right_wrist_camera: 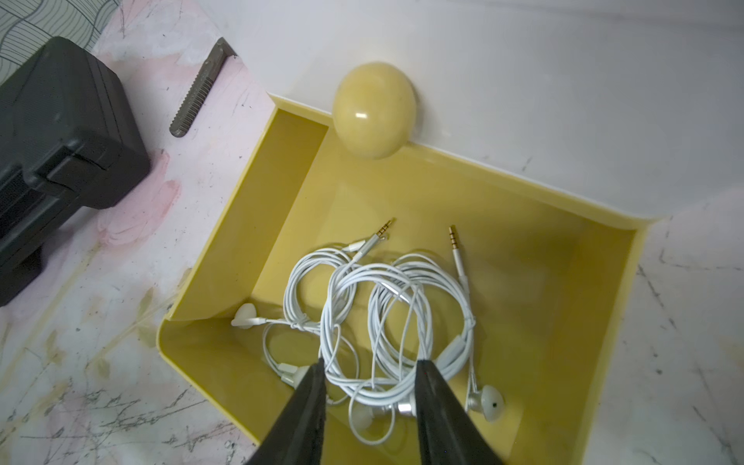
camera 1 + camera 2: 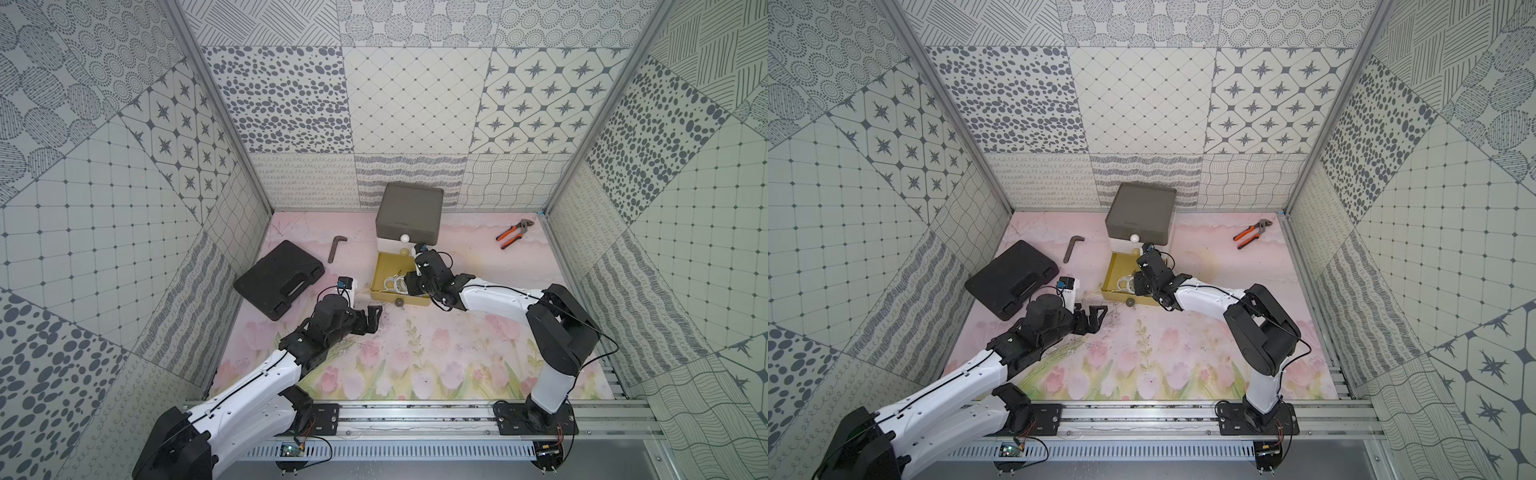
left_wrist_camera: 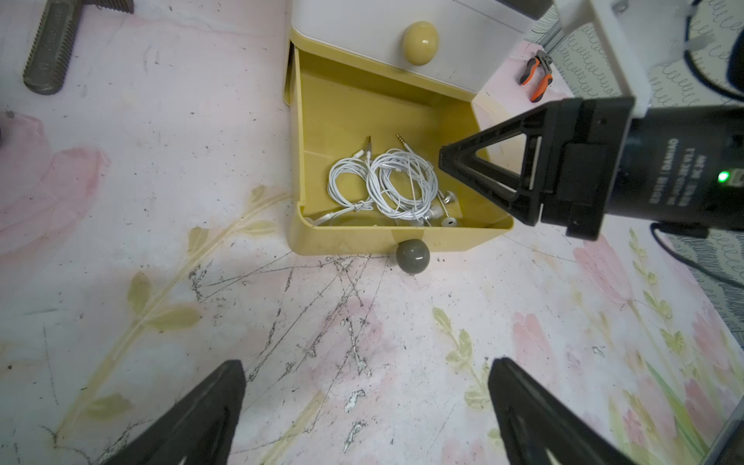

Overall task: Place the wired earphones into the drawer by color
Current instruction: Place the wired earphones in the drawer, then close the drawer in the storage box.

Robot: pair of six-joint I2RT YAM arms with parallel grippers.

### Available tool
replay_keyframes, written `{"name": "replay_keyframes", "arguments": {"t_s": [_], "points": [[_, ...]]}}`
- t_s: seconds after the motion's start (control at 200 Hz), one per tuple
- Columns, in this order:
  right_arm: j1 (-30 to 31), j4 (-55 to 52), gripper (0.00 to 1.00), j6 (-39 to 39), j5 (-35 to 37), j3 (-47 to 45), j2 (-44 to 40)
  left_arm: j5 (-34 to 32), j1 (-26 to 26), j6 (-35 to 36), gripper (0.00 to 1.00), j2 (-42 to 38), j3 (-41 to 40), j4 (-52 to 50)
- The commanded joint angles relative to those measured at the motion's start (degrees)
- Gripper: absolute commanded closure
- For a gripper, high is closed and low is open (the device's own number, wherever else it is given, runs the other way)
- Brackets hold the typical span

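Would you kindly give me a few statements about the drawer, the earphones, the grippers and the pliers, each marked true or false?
1. The mustard-yellow plastic bottom drawer is pulled out. True.
2. The coiled wired earphones inside it are red. False: they are white.
3. The left gripper holds an earphone bundle. False: its jaws stand wide apart and empty above the floral table mat.
4. The right gripper hangs over the drawer with its jaws apart. True.
5. The orange-handled pliers lie on the mat, outside the drawer. True.
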Motion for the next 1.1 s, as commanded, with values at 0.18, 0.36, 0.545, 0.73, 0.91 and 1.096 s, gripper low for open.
{"name": "replay_keyframes", "arguments": {"t_s": [0.18, 0.36, 0.545, 0.73, 0.91, 1.096], "points": [[-1.0, 0.3, 0.49, 0.0, -0.1, -7.6, -13.4, 3.1, 0.3, -7.0, 0.01, 0.6, -0.1, 3.4], [-2.6, 0.1, 0.47, -2.5, 0.1, -14.7, -21.5, 3.0, -0.4, -12.5, 0.01, 2.4, -0.1, 4.2], [-3.6, 3.7, 0.44, -5.9, 3.4, -21.8, -27.3, 2.8, -2.7, -17.9, 0.01, 7.3, 0.6, 6.4], [-3.6, 11.7, 0.44, -8.7, 4.7, -29.4, -32.8, 0.5, -5.2, -22.5, 0.06, 14.1, 0.8, 11.7], [-3.6, 16.9, 0.43, -9.0, 5.1, -34.9, -38.9, -1.3, -7.0, -27.0, 0.13, 22.0, 2.0, 20.1], [-3.6, 14.1, 0.4, -11.5, 4.9, -34.8, -42.5, -1.3, -8.4, -27.8, 0.22, 30.5, 4.0, 29.5]]}}
